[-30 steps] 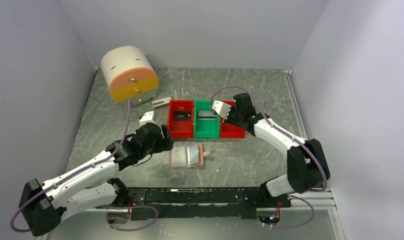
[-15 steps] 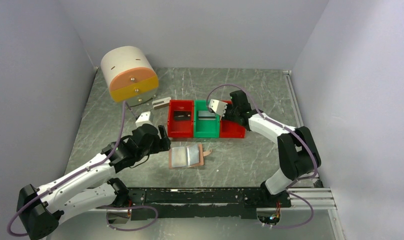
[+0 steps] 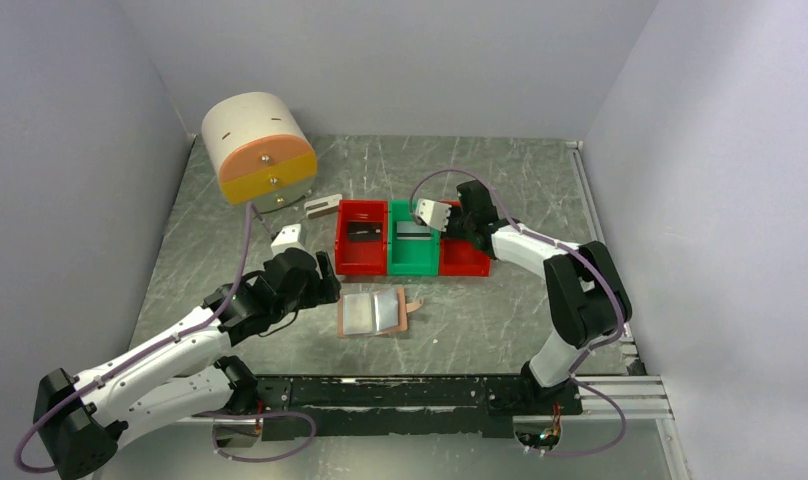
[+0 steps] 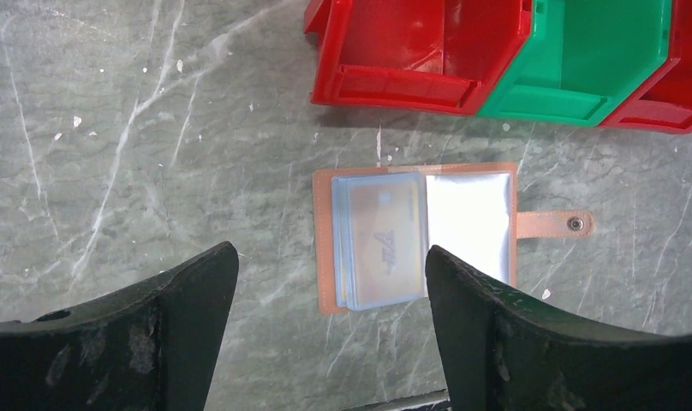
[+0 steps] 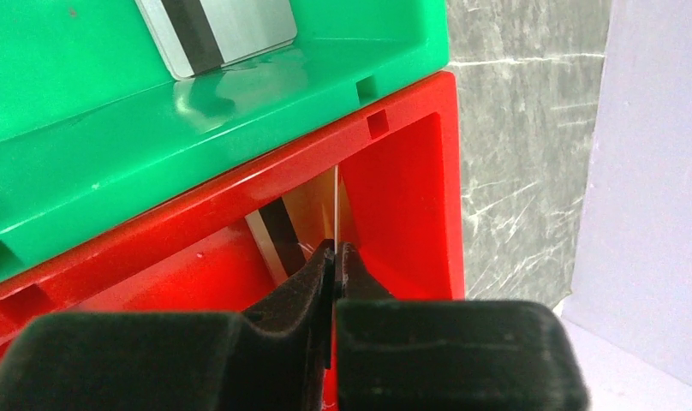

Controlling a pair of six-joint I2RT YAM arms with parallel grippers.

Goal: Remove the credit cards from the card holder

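**Holder open under the left claw, right claw pinching a card in the end bin**

Nearest the bases, the left claw (image 4: 330, 257) hangs over the bench (image 4: 154, 171) with its fingers spread wide, gripping nothing. Directly beneath it the card holder (image 4: 415, 238) lies flat and open, its strap tab pointing right. The left-hand clear pocket looks frosted grey, with a faint mark. The right-hand pocket looks pale and glossy, and I cannot tell whether it holds anything.

Just beyond the holder, three bins stand side by side, touching. The left red bin (image 4: 394, 86) holds a dark card (image 3: 363, 231), and the green bin (image 5: 197, 145) holds a grey striped card (image 5: 218, 30).

At the right red bin (image 5: 402, 197), the right claw (image 5: 335, 253) reaches in with its fingers pressed together on a thin card (image 5: 335, 205). That card is seen edge-on, so its colour is hard to judge, though it looks gold-brown.

Far back on the left stands a white drum (image 3: 257, 140) with an orange and yellow face.
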